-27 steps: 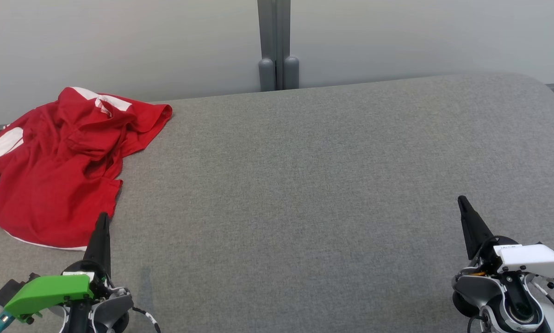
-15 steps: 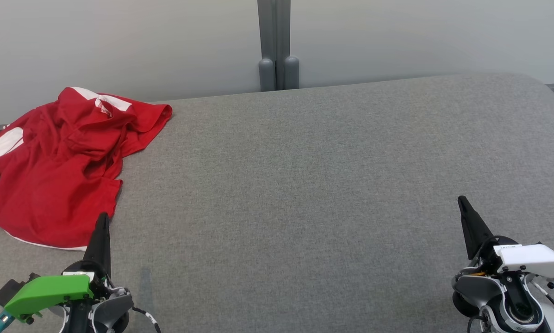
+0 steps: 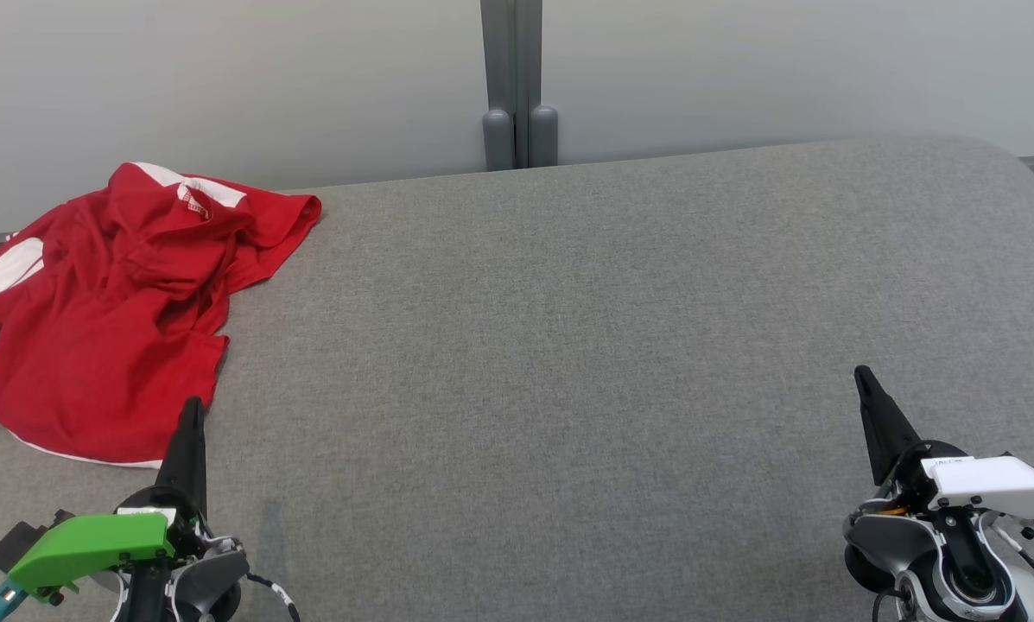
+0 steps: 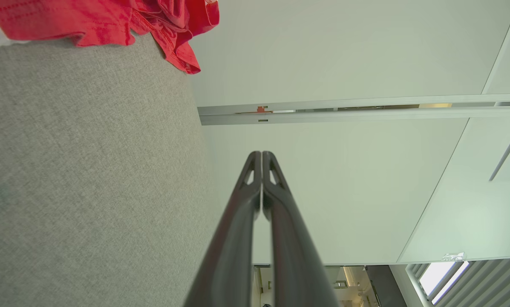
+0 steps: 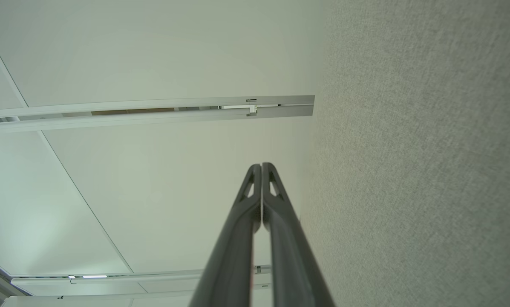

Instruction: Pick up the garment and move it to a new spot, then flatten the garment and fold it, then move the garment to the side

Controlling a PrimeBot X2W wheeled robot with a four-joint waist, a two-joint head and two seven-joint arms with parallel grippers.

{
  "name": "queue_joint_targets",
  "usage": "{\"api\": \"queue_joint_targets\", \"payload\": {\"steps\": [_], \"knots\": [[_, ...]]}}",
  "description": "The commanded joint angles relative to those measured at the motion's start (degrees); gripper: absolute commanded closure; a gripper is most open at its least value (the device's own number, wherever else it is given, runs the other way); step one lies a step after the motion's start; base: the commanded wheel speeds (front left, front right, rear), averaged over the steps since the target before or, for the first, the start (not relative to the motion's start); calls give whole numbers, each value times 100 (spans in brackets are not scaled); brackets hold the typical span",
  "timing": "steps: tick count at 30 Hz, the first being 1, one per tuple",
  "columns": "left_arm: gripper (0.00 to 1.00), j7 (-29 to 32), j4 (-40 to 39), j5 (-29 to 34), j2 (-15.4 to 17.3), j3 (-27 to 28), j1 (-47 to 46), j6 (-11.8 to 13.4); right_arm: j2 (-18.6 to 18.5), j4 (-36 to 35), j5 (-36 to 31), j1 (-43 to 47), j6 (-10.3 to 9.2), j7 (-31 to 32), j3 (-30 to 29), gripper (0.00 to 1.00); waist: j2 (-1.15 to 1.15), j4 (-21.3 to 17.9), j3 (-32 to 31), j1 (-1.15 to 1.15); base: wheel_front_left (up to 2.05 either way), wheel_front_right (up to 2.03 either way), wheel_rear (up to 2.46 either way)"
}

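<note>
A crumpled red garment [image 3: 111, 320] with white stripes lies at the far left of the grey fabric surface [image 3: 568, 345], one sleeve reaching toward the back edge. Its hem also appears at the top left of the left wrist view, garment [image 4: 110, 21]. My left gripper [image 3: 192, 406] rests at the lower left, fingers pressed together and empty, its tip just beside the garment's near hem. My right gripper [image 3: 862, 374] sits at the lower right, shut and empty, far from the garment. The wrist views show the fingertips touching: left gripper [image 4: 261, 153], right gripper [image 5: 261, 164].
A pale wall runs behind the surface, with a grey vertical post [image 3: 513, 86] at its middle. The grey surface curves down at the far right corner [image 3: 1000, 164]. Wide bare fabric lies between the two grippers.
</note>
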Motion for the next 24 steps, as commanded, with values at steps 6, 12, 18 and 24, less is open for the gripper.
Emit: {"api": "queue_joint_targets", "payload": {"steps": [6,12,18,24], "knots": [[100,15,-8,-15,19,8,-66,-28,-13,-27,31,-28,2,13,1,100,0,0,0,0,0,0,0],[100,15,-8,-15,19,8,-66,-28,-13,-27,31,-28,2,13,2,100,0,0,0,0,0,0,0],[100,15,-8,-15,19,8,-66,-28,-13,-27,31,-28,2,13,2,100,0,0,0,0,0,0,0],[0,-49,159,15,-34,-72,150,9,48,162,-20,156,-1,-44,62,0,0,0,-1,0,0,0,0]]}}
